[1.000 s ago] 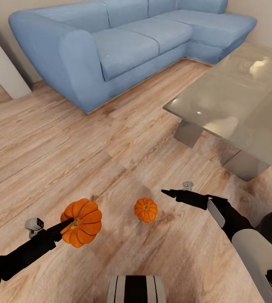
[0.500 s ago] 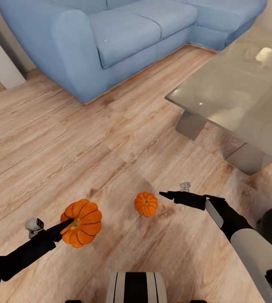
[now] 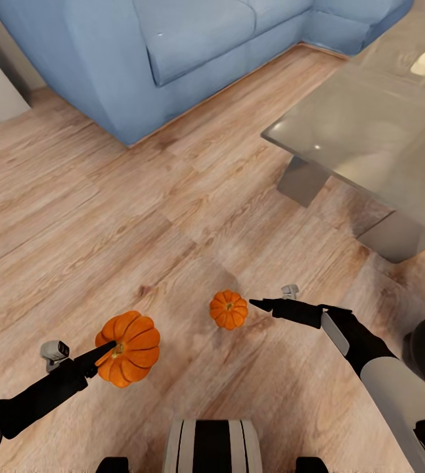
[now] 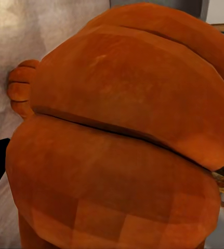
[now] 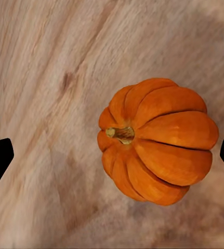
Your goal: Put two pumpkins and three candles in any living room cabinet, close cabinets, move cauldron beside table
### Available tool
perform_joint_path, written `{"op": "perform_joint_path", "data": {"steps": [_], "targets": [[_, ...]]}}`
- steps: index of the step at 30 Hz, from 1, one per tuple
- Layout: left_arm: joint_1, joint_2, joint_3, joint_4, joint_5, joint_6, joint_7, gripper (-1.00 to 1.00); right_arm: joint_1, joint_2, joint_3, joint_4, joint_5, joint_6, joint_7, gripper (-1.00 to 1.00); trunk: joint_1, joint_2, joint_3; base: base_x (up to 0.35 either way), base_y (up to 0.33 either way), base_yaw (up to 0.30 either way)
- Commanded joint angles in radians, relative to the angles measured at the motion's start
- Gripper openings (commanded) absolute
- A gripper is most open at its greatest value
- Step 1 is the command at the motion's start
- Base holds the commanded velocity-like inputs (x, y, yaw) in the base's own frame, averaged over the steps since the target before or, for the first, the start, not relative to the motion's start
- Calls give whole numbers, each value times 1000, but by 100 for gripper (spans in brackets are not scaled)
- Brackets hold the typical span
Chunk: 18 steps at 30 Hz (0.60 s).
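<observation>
Matt ribbed pumpkins (image 3: 228,309), wood-grain plank floor (image 3: 94,230), blue cloth sofa (image 3: 173,46), glossy glass-like table (image 3: 370,125).

We see two bright-orange ribbed pumpkins (image 3: 128,348) (image 3: 228,309) with tan stems, a light-blue fabric sofa (image 3: 173,46), a grey glass-topped table (image 3: 376,125), black gripper fingers (image 3: 265,304), and streaky light-brown wood-plank flooring (image 3: 107,230).

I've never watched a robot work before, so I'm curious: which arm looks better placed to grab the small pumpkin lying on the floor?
The right. The right gripper hangs open beside the pumpkin on the floor, which sits between its fingertips in the right wrist view. The left gripper is already shut on the other pumpkin.
</observation>
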<state>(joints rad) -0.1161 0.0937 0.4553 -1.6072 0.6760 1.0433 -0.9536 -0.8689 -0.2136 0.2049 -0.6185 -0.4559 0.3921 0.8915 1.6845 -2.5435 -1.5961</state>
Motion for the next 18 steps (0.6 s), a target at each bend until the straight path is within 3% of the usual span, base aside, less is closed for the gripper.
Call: {"op": "perform_joint_path", "data": {"steps": [1,10,18], "targets": [[0,0,0,0,-1,4,-4,-100,-1,-1,4,0,-11,8,0,100,0,0,-5,0,0,0],[-9,5,-4,1,-7,4,-1,-100,-1,-1,4,-2,-18,7,2,100,1,-1,-12,8,0,0],[-14,7,1,2,-5,4,-1,-100,0,-1,5,-6,-18,7,1,100,1,-1,-12,186,0,0]]}}
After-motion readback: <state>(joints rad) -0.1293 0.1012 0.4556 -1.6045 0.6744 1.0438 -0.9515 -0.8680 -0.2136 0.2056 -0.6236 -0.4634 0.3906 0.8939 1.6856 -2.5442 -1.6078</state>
